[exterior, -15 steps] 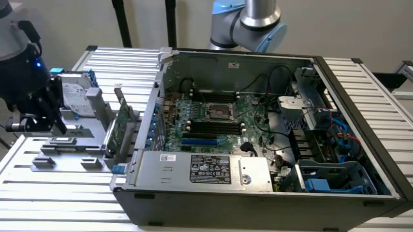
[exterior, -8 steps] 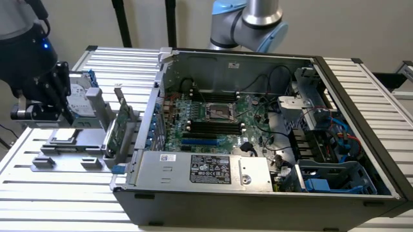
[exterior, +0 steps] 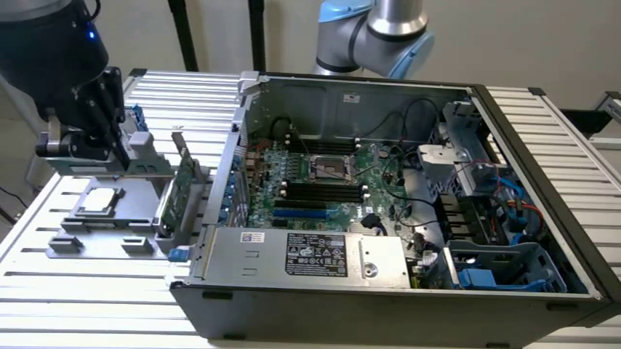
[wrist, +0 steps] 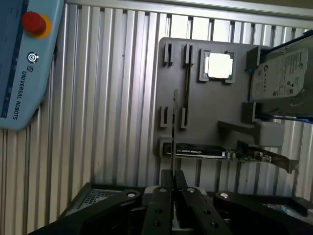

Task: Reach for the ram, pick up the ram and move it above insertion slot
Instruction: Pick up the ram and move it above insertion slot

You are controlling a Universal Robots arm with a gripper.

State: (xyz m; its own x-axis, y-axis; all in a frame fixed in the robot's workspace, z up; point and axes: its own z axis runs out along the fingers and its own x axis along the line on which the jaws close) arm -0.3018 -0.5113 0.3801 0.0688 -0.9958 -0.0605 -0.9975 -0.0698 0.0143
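Note:
Seen edge-on as a thin dark strip, the ram rises from between my fingertips, lifted clear of the grey holder plate. My gripper is shut on the ram's near end. In the exterior view the gripper hangs over the holder plate at the exterior view's left, outside the open computer case. The black memory slots lie on the green motherboard inside the case, well off to the exterior view's right of the gripper. A narrow empty groove in the plate runs beside the ram.
The plate also carries a silver processor chip, a silver hard drive and a larger green card with a metal bracket. A blue teach pendant with a red button lies on the ribbed aluminium table. The case's wall stands between plate and motherboard.

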